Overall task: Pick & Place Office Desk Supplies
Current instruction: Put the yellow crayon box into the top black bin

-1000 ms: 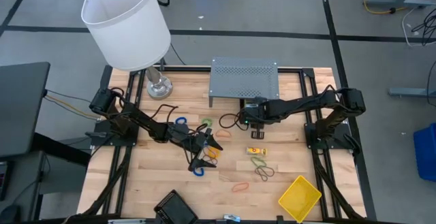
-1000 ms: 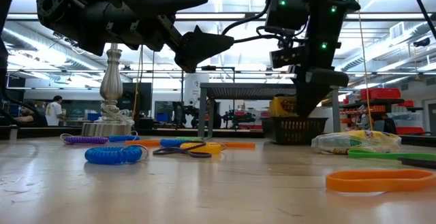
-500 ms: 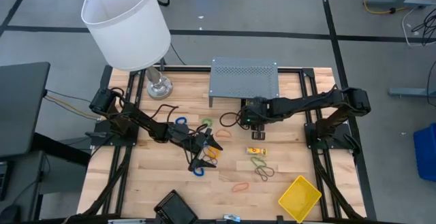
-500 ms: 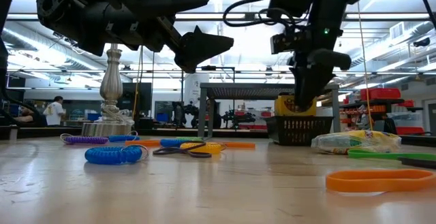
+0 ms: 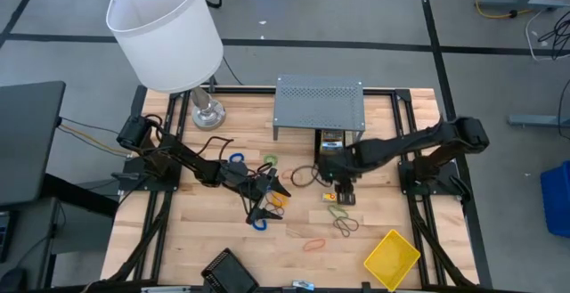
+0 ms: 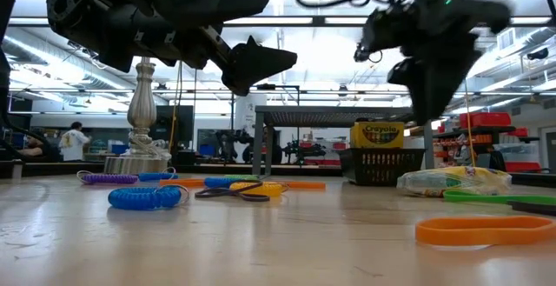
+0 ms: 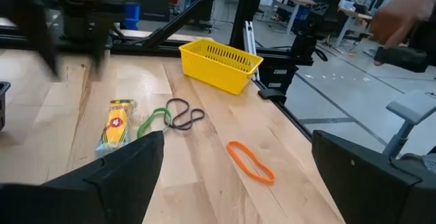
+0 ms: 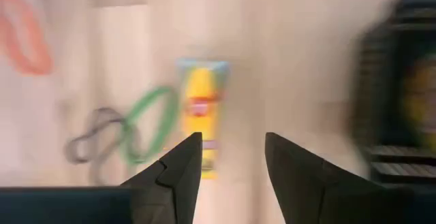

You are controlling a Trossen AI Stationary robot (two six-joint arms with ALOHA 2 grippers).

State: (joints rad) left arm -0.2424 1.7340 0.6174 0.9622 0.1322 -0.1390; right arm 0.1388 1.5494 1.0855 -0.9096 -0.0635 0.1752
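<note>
My right gripper (image 5: 344,186) is open and hovers over a yellow-and-green crayon box (image 5: 336,198) lying flat on the table; in its wrist view the box (image 8: 202,115) lies ahead of the gripper (image 8: 231,163). A second crayon box (image 6: 380,136) stands in a black mesh tray (image 6: 382,166) in front of the grey shelf. My left gripper (image 5: 270,200) waits open above the rubber bands near the table's middle. A green band (image 8: 146,132) and a dark band (image 8: 92,142) lie beside the flat box.
The grey perforated shelf (image 5: 319,101) stands at the far edge and the lamp (image 5: 165,30) at the far left. A yellow tray (image 5: 392,259) and another black mesh tray (image 5: 229,271) sit near the front edge. Orange (image 5: 313,244) and blue (image 5: 236,159) bands lie scattered.
My right gripper has risen away from the black mesh tray by the shelf and swung toward the table's near edge, ending over the flat crayon box. The crayon box in the mesh tray stays standing there. My left arm has kept still.
</note>
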